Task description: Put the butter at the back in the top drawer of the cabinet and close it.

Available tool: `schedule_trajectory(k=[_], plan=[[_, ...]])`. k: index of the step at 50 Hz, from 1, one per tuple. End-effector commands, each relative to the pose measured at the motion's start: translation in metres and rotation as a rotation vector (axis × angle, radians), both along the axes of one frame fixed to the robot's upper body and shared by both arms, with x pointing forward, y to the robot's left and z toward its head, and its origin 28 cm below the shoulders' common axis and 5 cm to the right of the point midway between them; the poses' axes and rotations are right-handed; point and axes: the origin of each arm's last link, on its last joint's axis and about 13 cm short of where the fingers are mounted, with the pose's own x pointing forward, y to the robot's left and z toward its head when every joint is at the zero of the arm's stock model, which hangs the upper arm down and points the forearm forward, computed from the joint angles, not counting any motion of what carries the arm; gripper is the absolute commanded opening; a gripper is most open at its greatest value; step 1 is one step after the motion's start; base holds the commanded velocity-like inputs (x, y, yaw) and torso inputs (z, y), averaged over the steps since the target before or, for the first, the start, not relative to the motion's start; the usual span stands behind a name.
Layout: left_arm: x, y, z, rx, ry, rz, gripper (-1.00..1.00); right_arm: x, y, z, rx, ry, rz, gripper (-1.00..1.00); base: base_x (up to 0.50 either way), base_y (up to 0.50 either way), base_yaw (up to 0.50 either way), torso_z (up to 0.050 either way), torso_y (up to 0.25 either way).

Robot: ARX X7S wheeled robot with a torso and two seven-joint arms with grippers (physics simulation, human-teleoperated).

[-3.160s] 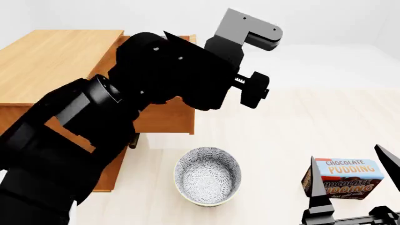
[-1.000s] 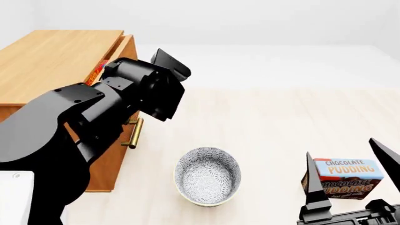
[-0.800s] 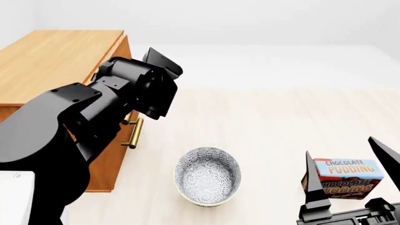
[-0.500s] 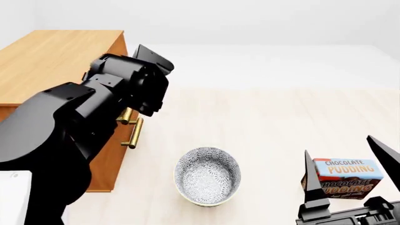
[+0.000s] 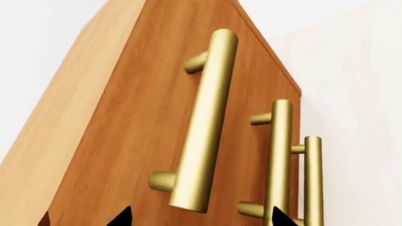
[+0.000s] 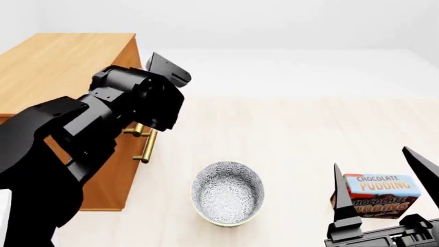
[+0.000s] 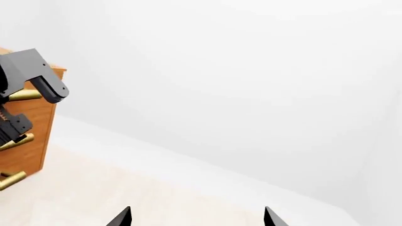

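Note:
The butter is hidden from every view. The light-brown cabinet (image 6: 61, 67) stands at the left, and its top drawer (image 6: 131, 51) sits flush with the front. My left arm reaches in front of that drawer; its fingers are hidden in the head view. In the left wrist view the left gripper (image 5: 199, 219) is open and holds nothing. It faces the wooden front close up, and the lower end of the top drawer's brass handle (image 5: 204, 117) lies between the tips. My right gripper (image 6: 371, 158) is open and empty at the lower right, over the floor (image 7: 197, 216).
A patterned bowl (image 6: 227, 193) sits on the pale floor in front of the cabinet. A blue-brown chocolate pudding box (image 6: 381, 195) stands beneath the right gripper's fingers. Two lower brass handles (image 5: 279, 160) run beside the top one. Bare floor stretches behind the bowl to the white wall.
The top drawer, open earlier, has slid in until flush with the cabinet. My left arm came down and moved left against the drawer front. The right gripper barely moved.

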Motion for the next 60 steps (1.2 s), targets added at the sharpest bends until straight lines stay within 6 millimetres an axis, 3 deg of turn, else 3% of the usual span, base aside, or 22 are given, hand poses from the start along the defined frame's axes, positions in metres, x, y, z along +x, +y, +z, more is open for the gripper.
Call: schedule_trajectory(k=[1,15,27,39,49,60], plan=[[-0.021,0.014,-0.015,0.115,0.038,0.009,1.00,0.000,0.000,0.000,0.000,-0.003,-0.001,1.00,0.00,0.00,0.00,0.000,0.000],[-0.061,0.010,-0.014,0.158,0.010,-0.062,1.00,0.000,0.000,0.001,-0.001,-0.004,0.003,1.00,0.00,0.00,0.00,0.000,0.000],[-0.115,0.017,0.011,0.015,-0.103,-0.199,1.00,0.000,0.000,0.000,-0.001,-0.002,0.008,1.00,0.00,0.00,0.00,0.000,0.000],[-0.180,0.050,0.037,-0.196,-0.347,-0.416,1.00,0.002,0.000,0.002,-0.004,-0.001,0.013,1.00,0.00,0.00,0.00,0.000,0.000],[-0.218,0.078,0.042,-0.351,-0.459,-0.550,1.00,0.002,0.000,0.004,0.001,-0.005,0.023,1.00,0.00,0.00,0.00,0.000,0.000],[-0.260,0.093,0.045,-0.451,-0.604,-0.677,1.00,0.002,0.001,0.005,0.028,-0.016,0.049,1.00,0.00,0.00,0.00,0.000,0.000]])
